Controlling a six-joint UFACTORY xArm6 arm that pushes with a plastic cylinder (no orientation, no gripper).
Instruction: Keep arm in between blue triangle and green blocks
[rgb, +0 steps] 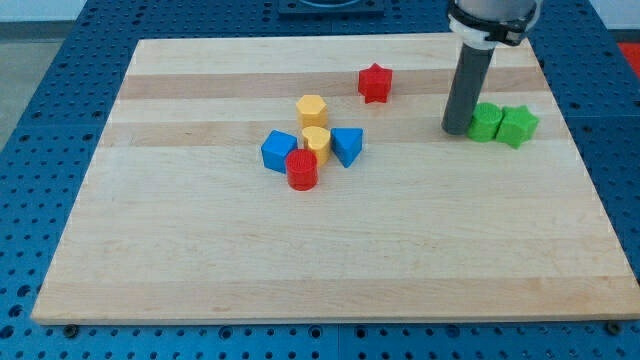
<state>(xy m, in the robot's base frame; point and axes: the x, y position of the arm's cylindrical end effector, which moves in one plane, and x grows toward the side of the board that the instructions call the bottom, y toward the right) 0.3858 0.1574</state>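
Blue triangle (347, 145), apex toward view's bottom; my tip (456, 130) beside green blocks (503, 124).

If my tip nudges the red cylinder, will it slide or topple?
The red cylinder looks squat and stands on its flat end, so it would probably slide, not topple. It touches the blue cube and a yellow block, so those would likely shift too. My tip is beside the green blocks.

Arm: enters from the view's top right | Rod: dark, straight, upright | my tip (457, 130): down on the surface, right of centre
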